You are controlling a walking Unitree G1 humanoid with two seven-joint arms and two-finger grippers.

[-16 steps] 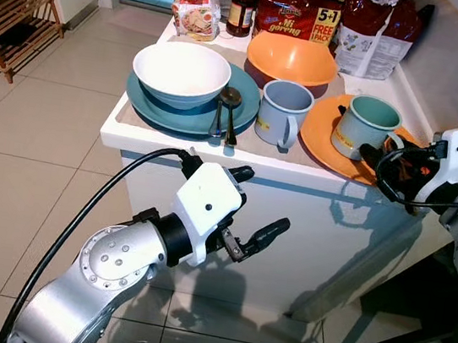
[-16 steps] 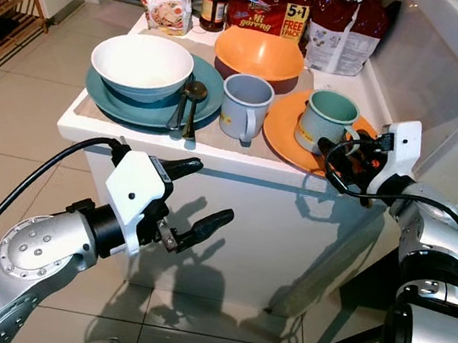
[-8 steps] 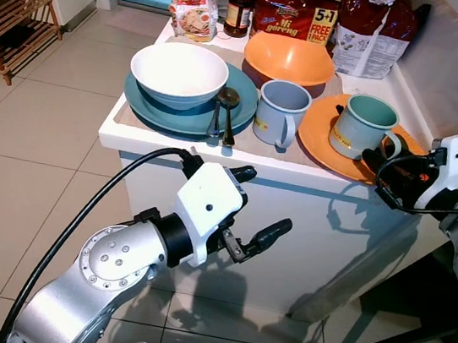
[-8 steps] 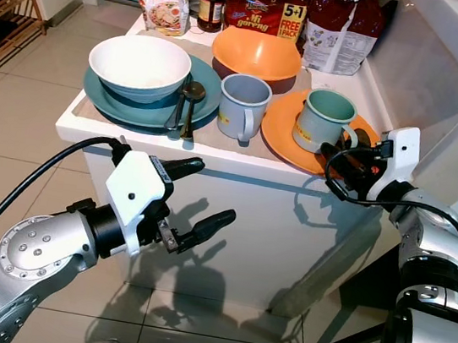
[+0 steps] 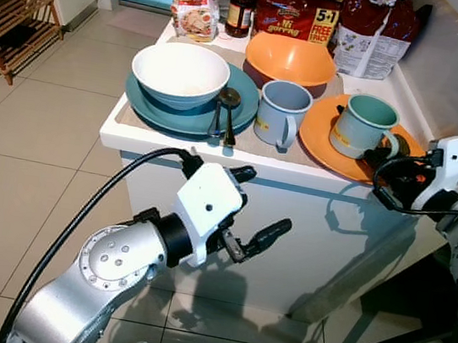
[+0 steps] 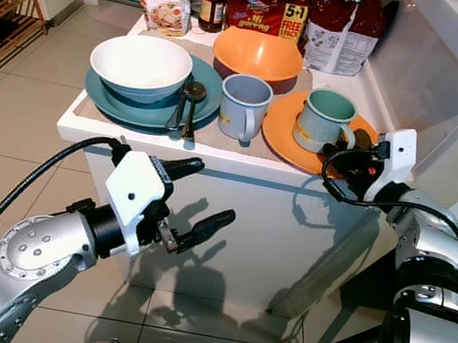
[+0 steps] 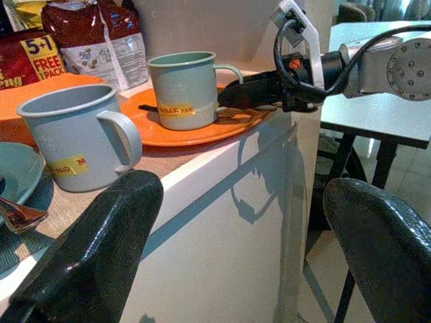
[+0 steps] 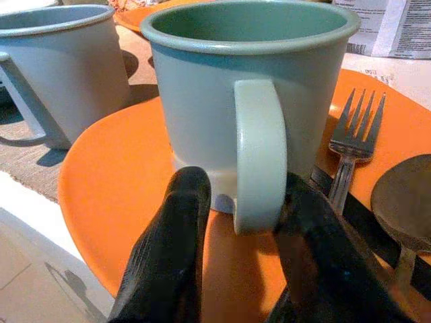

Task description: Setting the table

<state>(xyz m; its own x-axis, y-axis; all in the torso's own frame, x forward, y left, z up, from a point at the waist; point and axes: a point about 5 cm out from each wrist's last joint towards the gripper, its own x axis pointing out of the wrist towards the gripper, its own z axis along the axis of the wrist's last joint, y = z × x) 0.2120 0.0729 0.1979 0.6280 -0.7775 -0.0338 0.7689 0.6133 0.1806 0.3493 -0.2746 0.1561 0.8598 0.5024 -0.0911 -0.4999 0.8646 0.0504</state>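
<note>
- White counter point(image 5: 132, 134) stands on a tiled floor, crowded: teal plate point(image 5: 149, 102) with white bowl point(image 5: 180, 73) at left, two spoons point(image 5: 225, 111) on that plate's right rim, orange bowl point(image 5: 291, 59) behind, grey mug point(image 5: 282, 112) in the middle, food packets along the far edge.
- Green mug point(image 5: 362, 125) sits on the orange plate point(image 5: 319, 137) at the counter's right near corner; a fork point(image 8: 350, 145) and a spoon lie on the plate beside it.
- Change over the last second: right gripper point(image 8: 236, 225) has drawn slightly back toward the plate's right rim, and the mug with it seems shifted very little. Judgement: approach to the handle is being adjusted, not yet a lift.
- Right gripper state: fingers parted, one each side of the mug handle point(image 8: 259, 151), close to it; no firm pinch can be confirmed.
- Left gripper point(image 5: 248, 217) hovers in front of the counter's near edge, above the top's height, fingers wide apart, holding nothing.
- Edges: plate lies close to the near edge and right corner, so a sideways tug risks sliding it off.
- Open room: free space lies right of and above the counter; grey mug stands just left of the plate, leaving little slack that way.
</note>
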